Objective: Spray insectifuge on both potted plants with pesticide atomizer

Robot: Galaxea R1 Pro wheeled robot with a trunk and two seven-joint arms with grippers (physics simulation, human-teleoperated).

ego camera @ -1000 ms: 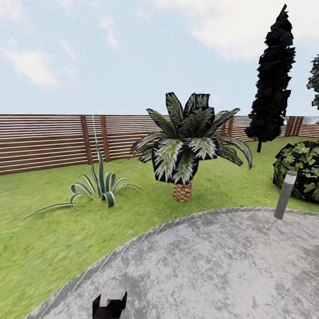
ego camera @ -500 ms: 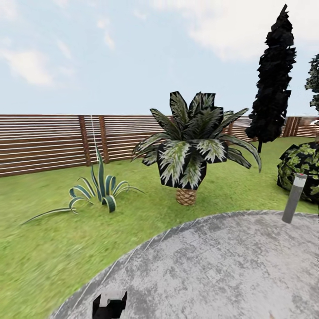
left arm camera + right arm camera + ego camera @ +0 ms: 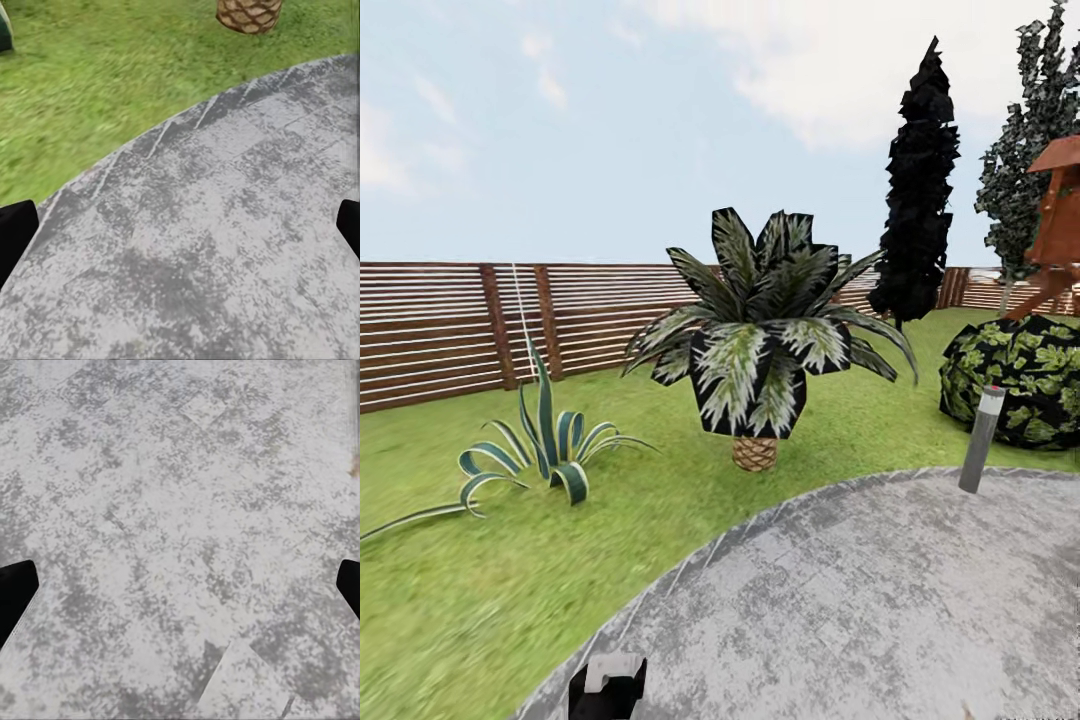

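While the head view looks out over the garden, nothing of the spray bottle or the two little potted rosettes is to be made out in these frames.

Lawn (image 3: 480,590): green grass, running from the near left back to the fence and round the paving.

Patio (image 3: 880,600): round, mottled grey paving across the lower right of the head view; its curved edge meets the grass, and the same edge crosses the left wrist view.

Fence (image 3: 450,330): brown horizontal slats on posts along the far side of the lawn.

Dark tree (image 3: 915,200): tall, narrow, almost black, standing by the fence to the right; a greener tree rises just beyond it.

Palm (image 3: 765,340): short, with a scaly brown trunk, on the grass just past the patio edge; broad dark fronds with pale streaks.

Bush (image 3: 1025,380): large, dark, mottled green, at the far right on the grass.

Striped plant (image 3: 545,445): long green-and-pale leaves spreading low on the lawn, left of the palm.

Wooden structure (image 3: 1060,220): reddish, partly cut off at the right edge.

Bollard lamp (image 3: 982,438): grey post with a red top, at the patio rim near the bush.

Left gripper (image 3: 180,225): dark fingertips far apart, spread wide over the paving, nothing between them.

Right gripper (image 3: 180,585): likewise spread wide, over bare grey paving.
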